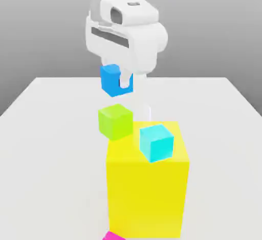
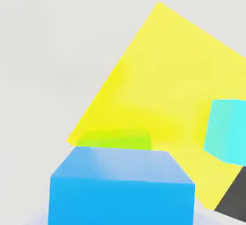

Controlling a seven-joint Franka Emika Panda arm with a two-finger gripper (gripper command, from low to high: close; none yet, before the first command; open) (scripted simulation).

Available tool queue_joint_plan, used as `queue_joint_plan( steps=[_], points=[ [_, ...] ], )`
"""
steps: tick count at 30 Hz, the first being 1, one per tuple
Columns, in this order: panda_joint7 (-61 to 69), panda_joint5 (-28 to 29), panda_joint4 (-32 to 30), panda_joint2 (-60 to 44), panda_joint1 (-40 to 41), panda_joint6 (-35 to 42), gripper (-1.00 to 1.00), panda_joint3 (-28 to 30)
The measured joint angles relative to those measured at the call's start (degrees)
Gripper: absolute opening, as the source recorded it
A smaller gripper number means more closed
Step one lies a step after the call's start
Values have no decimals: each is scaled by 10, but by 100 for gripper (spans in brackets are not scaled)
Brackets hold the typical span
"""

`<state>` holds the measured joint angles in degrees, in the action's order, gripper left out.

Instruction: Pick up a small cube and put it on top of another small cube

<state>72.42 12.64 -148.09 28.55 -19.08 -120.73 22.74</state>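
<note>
1. Magenta, a small smooth-faced block [image 1: 113, 236] pokes in at the bottom edge of the exterior view, nearest that camera, at about 7 o'clock from the big plain yellow cube [image 1: 147, 193] on the white worktop [image 1: 51, 131].
2. A pale cyan smooth cube [image 1: 156, 142] appears near the yellow cube's top; whether it rests there I cannot tell.
3. The small mid-blue smooth cube [image 1: 110, 80] hangs in the air, clamped between the white gripper's fingers [image 1: 124, 79], which are pressed against its sides.
4. The lime-green smooth cube [image 1: 115, 122] lies at roughly 6 o'clock below the blue one, close to it.
5. In the hand view the blue cube [image 2: 122, 185] hides most of the green cube [image 2: 114, 139], so alignment is hard to judge.
6. Risk: lowering off-centre could land the blue cube on a green edge, and it would tip or slide off.
7. Risk: the fingers may brush the nearby cyan or yellow cube on the way down.
8. The blue cube sits level, faces squared to the fingers; as a cube it has no long axis.
</note>
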Motion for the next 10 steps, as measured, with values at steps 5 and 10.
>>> queue_joint_plan(
  steps=[5, 10],
  points=[
    [0, 0, 0, 0, 0, 0, 100, 0],
    [0, -6, 38, 20, -1, 57, 100, -10]
  ],
)
